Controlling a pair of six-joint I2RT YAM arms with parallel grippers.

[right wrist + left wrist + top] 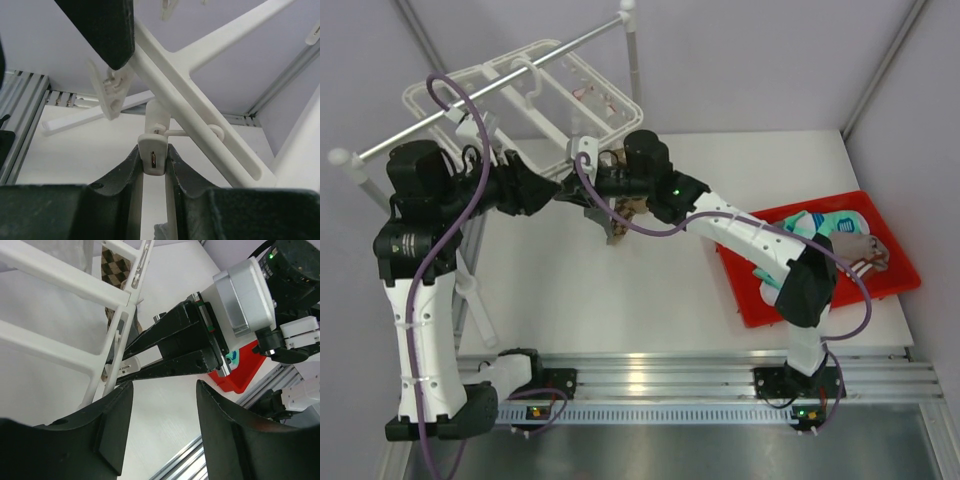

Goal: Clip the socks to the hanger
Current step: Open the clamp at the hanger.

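Note:
The white hanger (pixel 620 90) hangs from the grey rail (pixel 500 82) at the back left. A brown-and-tan checkered sock (pixel 620 222) dangles under its near edge; it also shows behind the frame in the left wrist view (pixel 115 265). My right gripper (pixel 595 200) is shut on a white clip (pixel 153 155) that dangles from a hanger bar (pixel 200 110). In the left wrist view its black fingers (pixel 170 347) pinch that clip (pixel 122 367). My left gripper (pixel 165 410) is open and empty just left of the clip (pixel 555 190). Teal-and-white socks (pixel 820 222) lie in the red tray.
The red tray (pixel 750 300) sits at the right of the table and also holds a grey and brown sock (pixel 865 250). The rail's stand (pixel 470 285) rises at the left. Another loose clip (pixel 112 90) hangs beside the held one. The aluminium base rail (pixel 720 372) runs along the near edge.

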